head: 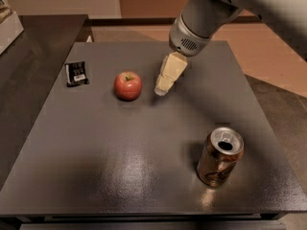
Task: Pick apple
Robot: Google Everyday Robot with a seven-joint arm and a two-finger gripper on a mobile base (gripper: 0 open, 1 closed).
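A small round red apple [127, 85] with a short stem sits upright on the dark grey table [115, 157], left of centre. My gripper [162, 90] hangs from the grey arm coming in from the upper right. Its cream-coloured tip is just to the right of the apple, a small gap away, low over the table. It holds nothing.
An opened drink can [219, 156] stands at the front right of the table. A small black packet [76, 74] lies at the left, beyond the apple. A darker counter [29, 47] adjoins the table on the left. Bare floor lies to the right.
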